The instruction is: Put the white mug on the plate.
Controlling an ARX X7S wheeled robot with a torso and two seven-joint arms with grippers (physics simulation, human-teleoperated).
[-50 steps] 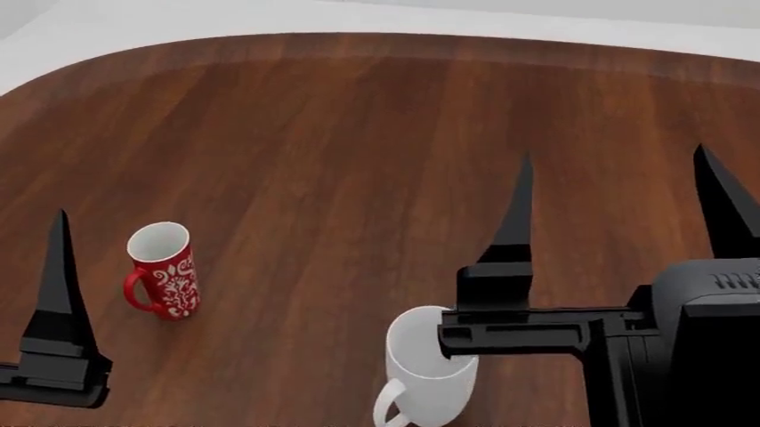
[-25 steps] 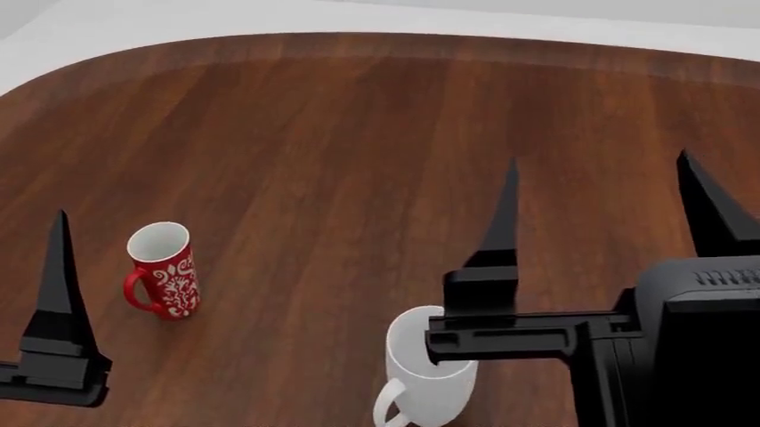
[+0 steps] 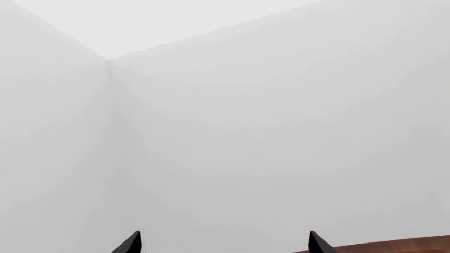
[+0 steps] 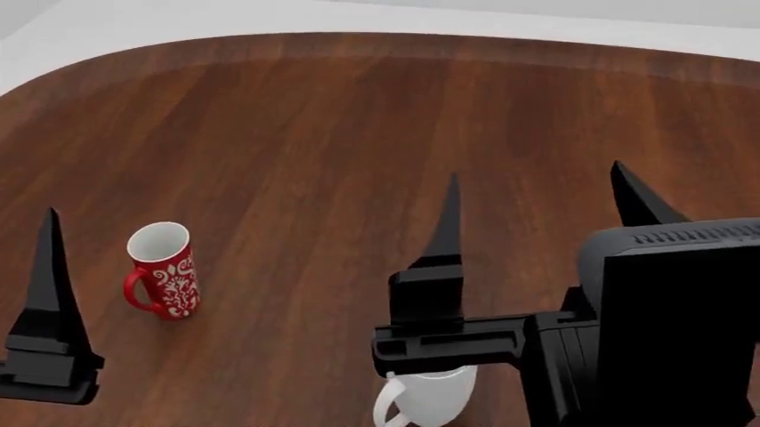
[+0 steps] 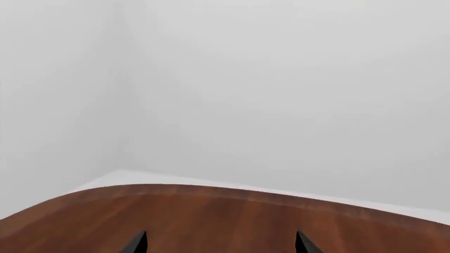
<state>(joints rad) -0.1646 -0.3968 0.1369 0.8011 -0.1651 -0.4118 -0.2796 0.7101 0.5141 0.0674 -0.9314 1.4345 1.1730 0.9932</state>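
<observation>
The white mug (image 4: 425, 397) stands upright at the head view's near edge, only its lower body and loop handle showing. My right gripper (image 4: 535, 171) hangs above it, open and holding nothing, and its base covers the mug's rim. In the right wrist view that gripper (image 5: 221, 238) shows two spread tips over bare wood. My left gripper (image 3: 225, 238) is open too, facing a white wall. One of its fingers (image 4: 50, 276) stands at the head view's left edge, left of the red mug. The plate is out of view.
A red mug with a white floral pattern (image 4: 163, 269) stands upright at the left, handle toward the near side. The brown wooden table (image 4: 356, 133) has a rounded far-left corner, with white floor and walls beyond.
My right gripper has moved left and nearer to me, and now covers the white mug's rim and upper body. The left gripper and both mugs have stayed in place.
</observation>
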